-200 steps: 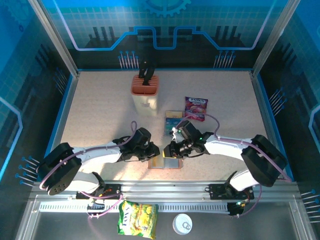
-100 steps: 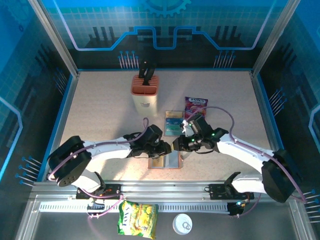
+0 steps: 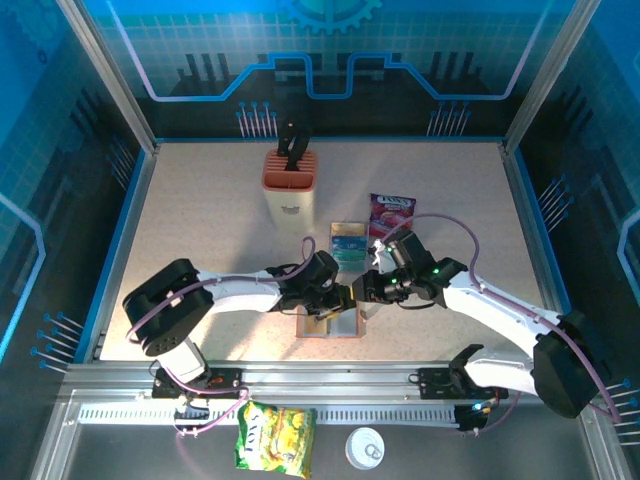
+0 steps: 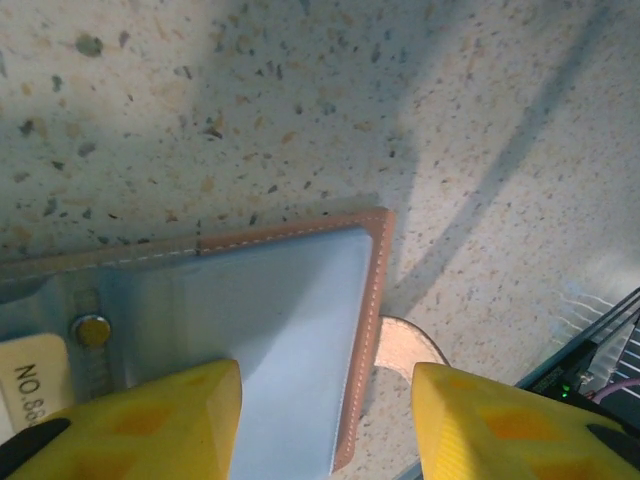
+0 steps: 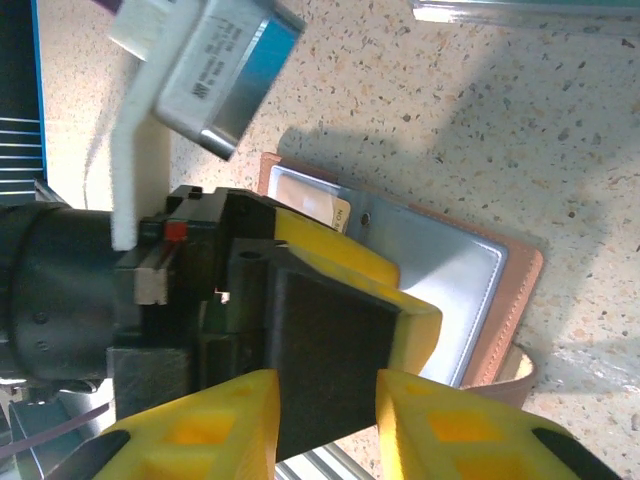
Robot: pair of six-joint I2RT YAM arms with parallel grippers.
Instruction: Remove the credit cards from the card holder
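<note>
Nearest, on the ledge at 6 o'clock below the arm bases, we record a yellow snack packet (image 3: 275,437). A white round lid (image 3: 365,448) lies at its 3 o'clock, apart from it.

Next, on the speckled table (image 3: 200,220) just past the rail, we record the card holder (image 3: 345,324). It lies open and flat, brown rim up, with its grey-blue inner pockets showing. A cream slip (image 5: 310,205) printed "NO." sits in one pocket beside a brass stud (image 4: 92,329). A brown strap tab (image 4: 405,345) sticks out past the holder's edge.

The left gripper (image 4: 325,405) hangs over the holder, reaching in from 9 o'clock. Its yellow fingers are spread, with one over the grey-blue pocket and the other beyond the rim, and they clamp nothing.

The right gripper (image 5: 328,400) comes in from 3 o'clock, close against the left one. Its fingers are narrowly parted and released, above the holder.

At 12 o'clock of the holder, apart from it, we record something teal and lying flat. We cannot tell what it is, or how many items there are.

A purple snack packet (image 3: 392,215) lies just at its 2 o'clock.

Farthest, at 11 o'clock, stands an orange-topped beige knife block (image 3: 291,185) with black handles upright in it.
</note>
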